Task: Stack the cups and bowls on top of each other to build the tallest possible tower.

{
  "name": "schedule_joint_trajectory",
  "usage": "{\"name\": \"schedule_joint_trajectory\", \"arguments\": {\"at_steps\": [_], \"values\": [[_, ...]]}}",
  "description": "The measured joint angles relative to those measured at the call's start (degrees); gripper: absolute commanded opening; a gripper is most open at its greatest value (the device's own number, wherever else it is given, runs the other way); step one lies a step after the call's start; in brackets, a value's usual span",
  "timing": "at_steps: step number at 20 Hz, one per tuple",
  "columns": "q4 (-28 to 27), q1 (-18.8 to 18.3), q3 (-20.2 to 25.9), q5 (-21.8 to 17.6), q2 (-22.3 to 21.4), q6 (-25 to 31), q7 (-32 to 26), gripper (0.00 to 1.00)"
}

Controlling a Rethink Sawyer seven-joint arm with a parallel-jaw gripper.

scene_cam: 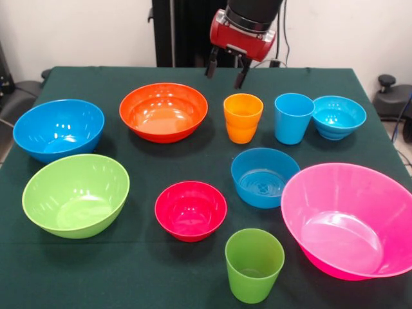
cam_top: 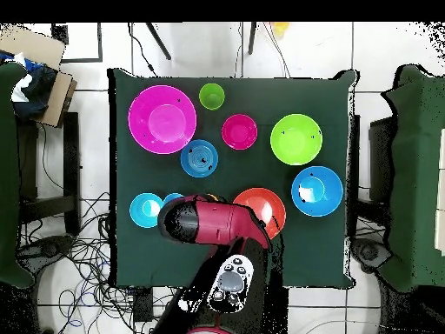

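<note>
My gripper (scene_cam: 225, 71) hangs open and empty above the table's far edge, between the wide orange bowl (scene_cam: 163, 111) and the orange cup (scene_cam: 243, 118). Beside the orange cup stand the light blue cup (scene_cam: 293, 118) and the small turquoise bowl (scene_cam: 338, 116). The medium blue bowl (scene_cam: 264, 177), small red bowl (scene_cam: 190, 210) and green cup (scene_cam: 253, 264) sit nearer the camera. Large bowls stand at the sides: blue (scene_cam: 58, 129), lime green (scene_cam: 76, 194) and pink (scene_cam: 351, 219). Every piece stands alone and upright. In the overhead view the arm (cam_top: 213, 223) covers the orange cup and part of the orange bowl (cam_top: 269, 207).
A dark green cloth covers the table (scene_cam: 129, 264). Dark equipment (cam_top: 408, 174) stand at both sides of it. A cardboard box (cam_top: 39, 65) sits beyond one corner, and cables (cam_top: 78, 252) lie on the floor.
</note>
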Motion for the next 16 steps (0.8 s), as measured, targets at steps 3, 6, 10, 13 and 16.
{"name": "schedule_joint_trajectory", "arguments": {"at_steps": [3,6,10,13,16], "values": [[0.5,0.0,0.0,0.0,0.1,0.0,0.0,1.00],[0.7,0.2,-0.1,0.0,0.1,0.0,0.0,1.00],[0.7,0.6,-0.1,0.0,0.1,0.0,0.0,1.00],[0.7,0.7,-0.1,0.0,0.1,0.0,0.0,1.00],[0.7,0.7,-0.1,0.0,0.1,0.0,0.0,1.00]]}}
